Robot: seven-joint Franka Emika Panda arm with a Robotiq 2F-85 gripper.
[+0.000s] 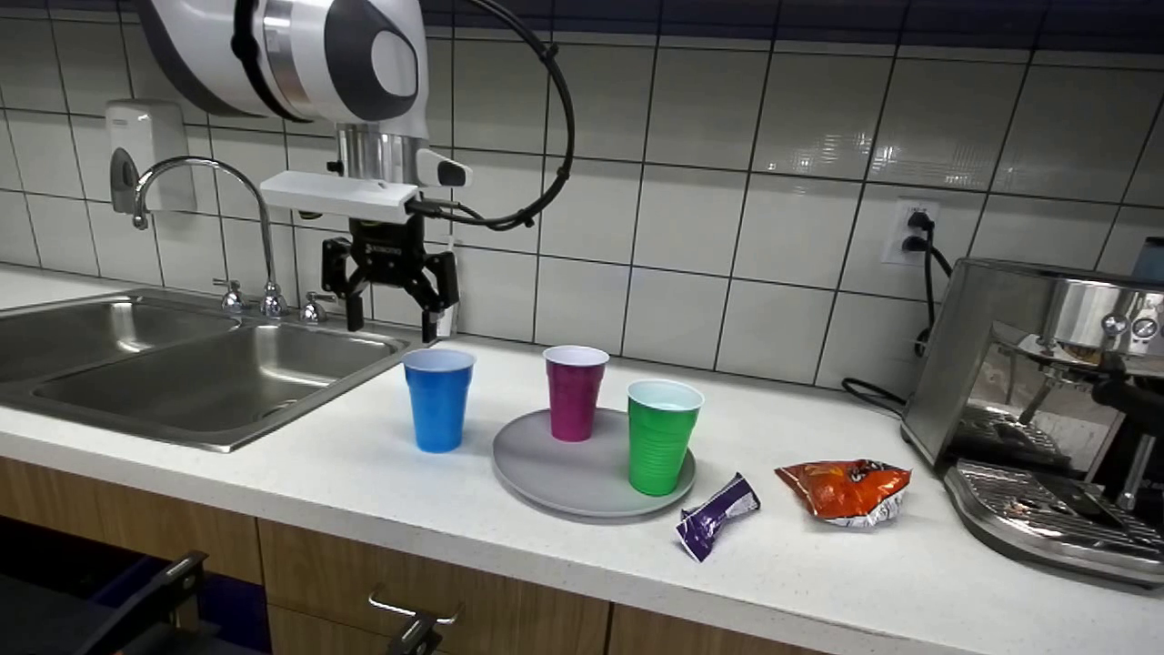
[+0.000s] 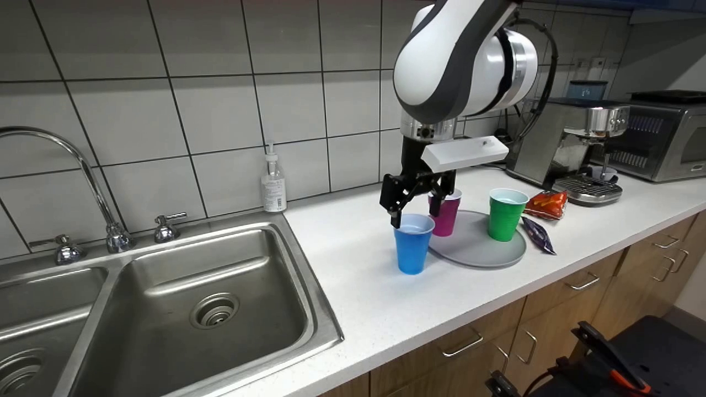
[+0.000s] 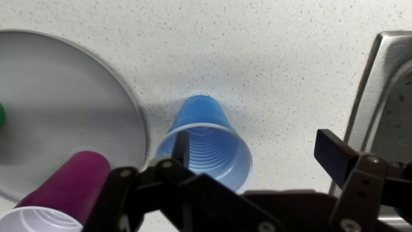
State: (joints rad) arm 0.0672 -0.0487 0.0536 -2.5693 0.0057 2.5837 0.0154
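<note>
1 gripper (image 1: 392,327), jaws spread wide, nothing gripped, hangs just above the blue cup (image 1: 438,405), a bit sink-side; no contact that i can make out from here. cup is on the counter (image 1: 336,455), between sink (image 3: 373,93) and gray plate (image 1: 546,478). main risk, my read: jaws aren't centered. in the wrist view 1 fingertip (image 3: 182,146) lines up with the cup's mouth, its mate sits well off toward the sink, so a straight drop could jab inside or clip the rim and knock the cup over. walls look thin, probably light plastic, so a hard squeeze could buckle them. a drift plate-ward could bump the magenta cup (image 1: 575,400), since that stands close by on the plate. green cup (image 1: 659,446) is farther, less worry. blue cup orientation: upright, mouth facing up, narrow base down, long axis vertical, no lean in both exterior views.
</note>
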